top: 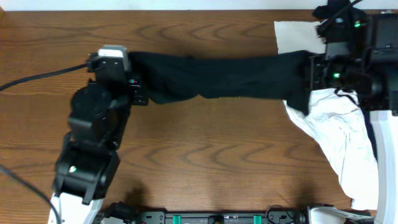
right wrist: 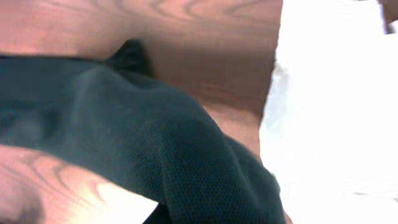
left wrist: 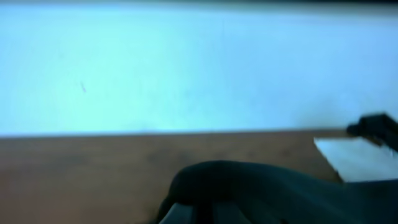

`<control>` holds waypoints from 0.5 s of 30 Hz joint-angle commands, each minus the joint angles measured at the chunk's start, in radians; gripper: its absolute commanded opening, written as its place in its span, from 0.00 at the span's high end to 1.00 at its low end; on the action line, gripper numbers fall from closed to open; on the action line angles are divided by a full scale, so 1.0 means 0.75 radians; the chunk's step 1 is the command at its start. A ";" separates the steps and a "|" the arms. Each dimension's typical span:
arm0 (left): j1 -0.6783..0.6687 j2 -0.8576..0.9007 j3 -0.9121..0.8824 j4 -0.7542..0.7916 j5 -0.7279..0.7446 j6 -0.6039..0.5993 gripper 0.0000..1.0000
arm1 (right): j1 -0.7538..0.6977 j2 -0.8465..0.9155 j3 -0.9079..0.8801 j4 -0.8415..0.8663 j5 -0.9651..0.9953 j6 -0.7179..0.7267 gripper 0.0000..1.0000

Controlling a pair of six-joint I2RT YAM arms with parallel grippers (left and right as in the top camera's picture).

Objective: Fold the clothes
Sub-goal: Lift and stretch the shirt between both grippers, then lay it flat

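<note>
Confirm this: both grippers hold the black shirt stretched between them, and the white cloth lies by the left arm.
The white cloth lies by the right arm, not the left; the overhead view shows it. The left gripper and right gripper do hold the black shirt stretched between them.

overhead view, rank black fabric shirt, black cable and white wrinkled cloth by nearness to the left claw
1. black fabric shirt: its left end is in the left claw.
2. black cable: left of the arm.
3. white wrinkled cloth: far right side.
</note>
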 commanded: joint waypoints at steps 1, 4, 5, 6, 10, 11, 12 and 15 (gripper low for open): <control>0.006 -0.026 0.068 0.007 -0.050 0.068 0.94 | -0.035 -0.014 0.060 -0.028 0.027 -0.025 0.99; 0.006 -0.065 0.083 0.007 -0.050 0.068 0.94 | -0.050 -0.038 0.081 -0.053 0.075 -0.024 0.99; 0.006 -0.084 0.085 0.007 -0.051 0.068 0.94 | -0.055 -0.050 0.086 -0.058 0.093 -0.023 0.99; 0.006 -0.105 0.085 0.007 -0.056 0.068 0.94 | -0.061 -0.062 0.089 -0.061 0.105 -0.022 0.99; 0.006 -0.187 0.086 0.008 -0.136 0.068 0.94 | -0.082 -0.122 0.089 -0.054 0.233 0.040 0.99; 0.006 -0.207 0.086 0.008 -0.151 0.068 0.94 | -0.086 -0.136 0.089 -0.051 0.271 0.058 0.99; 0.006 -0.222 0.086 0.007 -0.156 0.068 0.94 | -0.091 -0.149 0.089 -0.046 0.297 0.062 0.99; 0.006 -0.240 0.086 0.003 -0.155 0.067 0.94 | -0.097 -0.161 0.089 -0.030 0.302 0.062 0.99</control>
